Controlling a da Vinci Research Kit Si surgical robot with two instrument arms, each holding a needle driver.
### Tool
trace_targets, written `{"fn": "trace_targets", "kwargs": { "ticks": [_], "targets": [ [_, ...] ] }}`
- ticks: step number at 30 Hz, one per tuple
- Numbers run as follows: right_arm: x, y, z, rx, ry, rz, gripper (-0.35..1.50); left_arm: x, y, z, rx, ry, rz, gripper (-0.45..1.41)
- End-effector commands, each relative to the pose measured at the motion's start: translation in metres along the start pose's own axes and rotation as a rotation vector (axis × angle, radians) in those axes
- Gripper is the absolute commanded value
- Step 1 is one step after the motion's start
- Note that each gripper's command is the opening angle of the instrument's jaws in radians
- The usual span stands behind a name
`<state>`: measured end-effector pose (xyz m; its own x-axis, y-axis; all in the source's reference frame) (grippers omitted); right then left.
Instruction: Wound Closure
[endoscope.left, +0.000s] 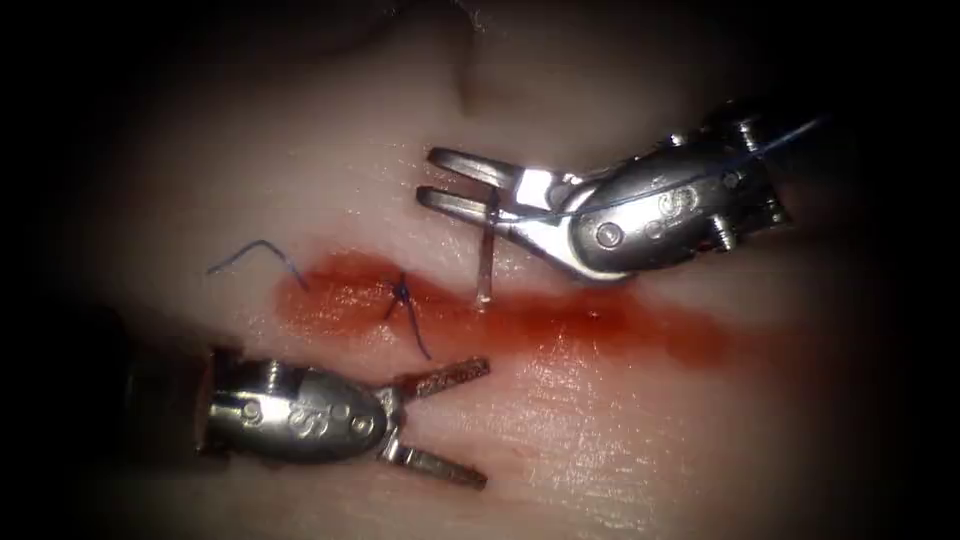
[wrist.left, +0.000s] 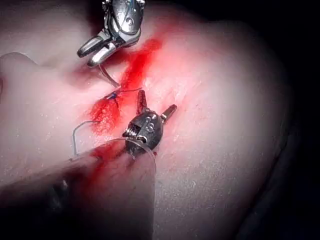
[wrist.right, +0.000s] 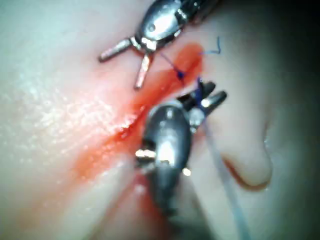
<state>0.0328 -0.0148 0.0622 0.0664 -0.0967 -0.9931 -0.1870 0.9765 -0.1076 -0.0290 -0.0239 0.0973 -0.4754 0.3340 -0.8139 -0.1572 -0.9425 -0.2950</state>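
Pale tissue (endoscope.left: 620, 440) carries a red-stained cut (endoscope.left: 560, 320) running across it. Right tool (endoscope.left: 455, 180), jaws slightly parted yet pinching the needle (endoscope.left: 486, 262) near one end, holds it upright, tip at the cut's upper edge. Left tool (endoscope.left: 440, 425) gapes empty below. Knotted thread (endoscope.left: 402, 292) sits left. Judged: positioning for the next bite, needing a steady aimed entry.

A surgical training bench in a lab. A slab of pale tissue (endoscope.left: 620, 430) with a red-stained cut (endoscope.left: 560, 320) lies under bright endoscope light with darkness all around, and two small steel wristed tools (endoscope.left: 640, 215) work a blue stitch (endoscope.left: 402, 292).
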Motion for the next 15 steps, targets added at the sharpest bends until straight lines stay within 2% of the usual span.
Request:
{"fn": "trace_targets", "kwargs": {
  "ticks": [1,4,15],
  "targets": [
    [-0.0002,0.0003,0.0005,-0.015,0.000,0.011,-0.35,-0.0006,0.0008,0.0010,-0.002,-0.001,-0.001,0.73],
    [0.0002,0.0015,0.0004,-0.039,-0.007,0.021,-0.35,-0.0011,0.0011,0.0015,0.004,-0.009,-0.003,0.73],
    [0.0006,0.0027,0.0004,-0.059,-0.011,0.031,-0.35,-0.0030,0.0010,0.0024,0.004,-0.031,-0.022,0.73]
  ]
}}
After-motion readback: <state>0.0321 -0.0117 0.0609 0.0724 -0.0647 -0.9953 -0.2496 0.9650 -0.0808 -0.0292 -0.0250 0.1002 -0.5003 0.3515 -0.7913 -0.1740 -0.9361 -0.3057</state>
